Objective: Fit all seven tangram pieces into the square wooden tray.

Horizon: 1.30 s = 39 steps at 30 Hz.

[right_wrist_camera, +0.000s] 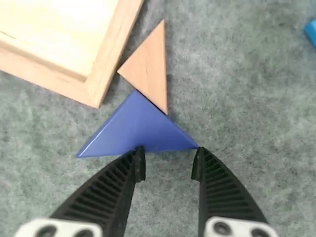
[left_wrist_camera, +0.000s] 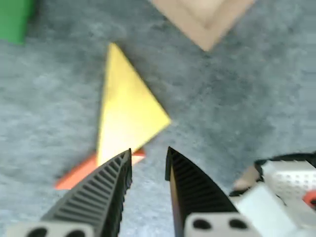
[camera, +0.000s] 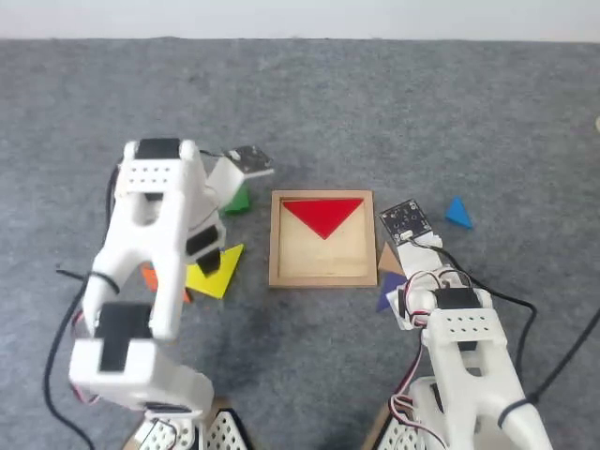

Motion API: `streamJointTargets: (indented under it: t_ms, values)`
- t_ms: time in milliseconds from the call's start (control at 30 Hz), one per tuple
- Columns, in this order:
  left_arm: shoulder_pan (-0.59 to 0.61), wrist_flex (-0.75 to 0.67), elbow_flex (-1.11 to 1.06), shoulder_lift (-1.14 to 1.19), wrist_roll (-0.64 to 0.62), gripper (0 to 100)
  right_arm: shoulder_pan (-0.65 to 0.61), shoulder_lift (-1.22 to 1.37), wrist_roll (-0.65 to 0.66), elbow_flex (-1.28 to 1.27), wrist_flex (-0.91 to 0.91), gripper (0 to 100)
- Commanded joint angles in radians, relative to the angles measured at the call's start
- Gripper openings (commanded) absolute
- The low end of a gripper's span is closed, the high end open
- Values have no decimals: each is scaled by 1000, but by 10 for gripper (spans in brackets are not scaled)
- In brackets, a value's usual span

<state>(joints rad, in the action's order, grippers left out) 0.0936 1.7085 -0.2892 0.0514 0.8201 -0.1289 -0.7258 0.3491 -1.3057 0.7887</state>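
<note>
The square wooden tray [camera: 277, 272] lies mid-table with a red triangle [camera: 323, 216] in its far half. In the left wrist view my left gripper [left_wrist_camera: 148, 158] is open just above the near corner of a yellow triangle [left_wrist_camera: 126, 111], which overlaps an orange piece [left_wrist_camera: 81, 170]. A green piece [left_wrist_camera: 15, 19] lies farther off. My right gripper [right_wrist_camera: 168, 158] is open, its tips at the long edge of a dark blue triangle [right_wrist_camera: 140, 131]. That triangle touches a tan triangle [right_wrist_camera: 148, 69] beside the tray's corner [right_wrist_camera: 98, 84]. A small blue triangle [camera: 457, 213] lies right of the tray.
Grey carpet covers the table. The left arm [camera: 155, 244] stands over the yellow triangle [camera: 217, 270] and the orange piece [camera: 150, 278] left of the tray. The right arm [camera: 459, 328] stands at the tray's near right corner, trailing black cables.
</note>
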Motion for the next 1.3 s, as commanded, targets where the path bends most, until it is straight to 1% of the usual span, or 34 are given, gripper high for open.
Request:
streamJointTargets:
  t_ms: [0, 67, 133, 200, 267, 400, 533, 567, 633, 967, 1033, 1167, 1267]
  values:
    - [18, -114, -111, -104, 5, 121, -10, 1, -9, 2, -16, 169]
    - [57, -226, -177, -106, 6, 178, -7, 1, -9, 2, -15, 169]
    - [84, -310, -239, -101, 18, 266, -7, 1, -9, 2, -15, 169]
    - [97, -370, -291, -101, 81, 314, -7, 1, -9, 2, -15, 169]
    - [103, -427, -331, -100, 109, 305, -8, 1, -9, 2, -15, 169]
    - [104, -578, -389, -98, 109, 303, -8, 1, -9, 2, -15, 169]
    - [106, -784, -473, -98, 110, 302, -8, 1, -9, 2, -15, 169]
    - [101, -816, -495, -97, 120, 302, -8, 1, -9, 2, -16, 169]
    - [98, -821, -509, -101, 147, 302, -8, 1, -9, 2, -16, 169]
    - [101, -783, -506, -97, 196, 301, -10, 1, -9, 2, -18, 169]
    - [98, -736, -503, -97, 229, 297, -10, 1, -9, 2, -18, 169]
    - [91, -715, -498, -97, 247, 232, -10, 1, -9, 2, -18, 169]
    - [95, -712, -453, -98, 226, 209, -10, 1, -9, 2, -18, 169]
